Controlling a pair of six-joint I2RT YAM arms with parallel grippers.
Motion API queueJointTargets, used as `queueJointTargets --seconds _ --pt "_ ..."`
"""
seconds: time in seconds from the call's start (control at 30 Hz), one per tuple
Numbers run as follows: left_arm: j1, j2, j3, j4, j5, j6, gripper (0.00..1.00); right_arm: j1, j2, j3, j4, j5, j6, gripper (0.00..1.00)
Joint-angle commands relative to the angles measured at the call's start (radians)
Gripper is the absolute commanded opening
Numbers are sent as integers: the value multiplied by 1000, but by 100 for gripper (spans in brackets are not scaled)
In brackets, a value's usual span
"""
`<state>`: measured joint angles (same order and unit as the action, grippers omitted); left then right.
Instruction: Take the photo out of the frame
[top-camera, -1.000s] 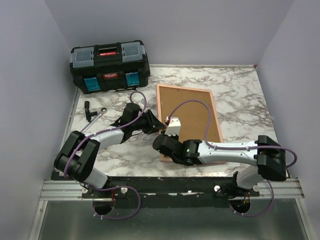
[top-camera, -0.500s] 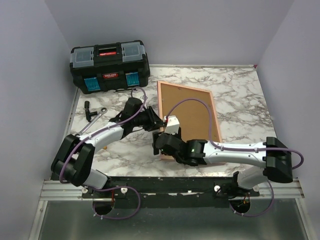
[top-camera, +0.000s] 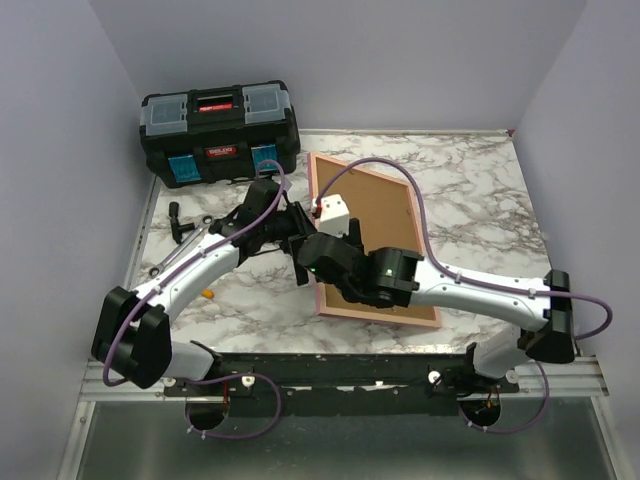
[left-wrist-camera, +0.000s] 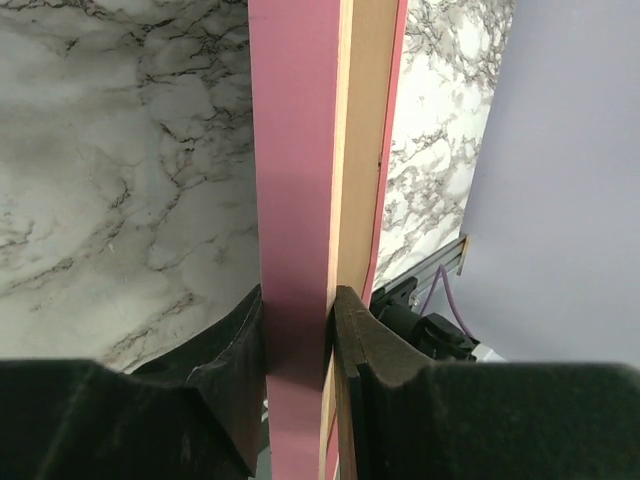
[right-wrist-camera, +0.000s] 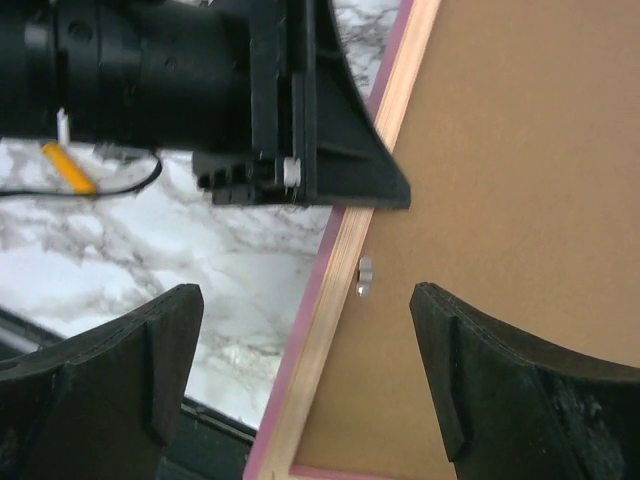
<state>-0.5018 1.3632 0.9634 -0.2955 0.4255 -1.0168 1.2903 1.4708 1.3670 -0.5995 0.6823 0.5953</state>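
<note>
Top view first: the frame (top-camera: 372, 313) lay back-side up near the middle of the marble bench (top-camera: 480, 190), its brown backing board (top-camera: 385, 215) facing the camera. The black toolbox (top-camera: 219, 131) sat off at 11 o'clock. The left pincer (top-camera: 297, 226) had come in from 9 o'clock and was on the frame's 9 o'clock edge. The right pincer (top-camera: 314, 252) hung just over that same edge, a little nearer the arm bases.

Over to the left wrist: the left pincer (left-wrist-camera: 297, 335) was clenched on the frame (left-wrist-camera: 295, 150), seen edge-on. One finger (left-wrist-camera: 232, 372) pressed the pink side, the other the pale wooden side, with marble on either side.

Right wrist now: the right pincer (right-wrist-camera: 305, 300) was released, jaws spread wide, touching nothing. Between them ran the frame's (right-wrist-camera: 330, 275) pink and wooden rim, with a small metal tab (right-wrist-camera: 364, 276) on it. The backing board (right-wrist-camera: 500, 170) filled the 3 o'clock side, and the left pincer (right-wrist-camera: 340, 180) bit the rim at 12 o'clock
</note>
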Motion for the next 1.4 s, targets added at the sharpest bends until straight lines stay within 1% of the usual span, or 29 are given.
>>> queueJointTargets --seconds 0.0,0.07,0.17,0.33,0.43,0.53,0.63,0.7,0.77,0.87,0.93,1.0,1.03,1.07,1.1,1.37 --pt "0 -67 66 -24 -18 -75 0 22 156 151 -309 180 146 91" --pt "0 -63 84 -35 -22 -83 0 38 206 201 -394 252 203 91" --pt "0 -48 115 -56 -36 -85 0 53 262 254 -473 300 243 89" --pt "0 -30 137 -54 -15 -100 0 77 339 315 -563 397 266 79" --pt "-1 -35 132 -51 -17 -108 0 81 420 377 -706 453 360 77" --pt "-4 -36 136 -55 -20 -108 0 88 496 432 -795 493 411 73" --pt "-6 -32 147 -67 -25 -106 0 90 542 463 -820 505 423 72" --pt "-7 -30 154 -72 -31 -105 0 93 546 463 -819 506 439 66" --pt "-9 -28 159 -78 -37 -103 0 93 545 456 -818 514 452 63" --pt "-10 -26 160 -80 -42 -104 0 93 544 448 -820 528 464 52" --pt "-14 -24 161 -77 -45 -108 0 93 548 446 -819 537 468 42" --pt "-19 -24 164 -77 -48 -110 0 92 549 447 -819 536 471 37" --pt "-20 -24 167 -79 -49 -111 0 93 550 449 -819 536 471 31" --pt "-21 -26 170 -79 -52 -110 0 93 550 451 -819 538 473 14" --pt "-22 -29 172 -80 -57 -108 0 92 550 452 -819 542 476 1" --pt "-23 -52 173 -41 -74 -89 0 90 498 472 -817 548 474 1"
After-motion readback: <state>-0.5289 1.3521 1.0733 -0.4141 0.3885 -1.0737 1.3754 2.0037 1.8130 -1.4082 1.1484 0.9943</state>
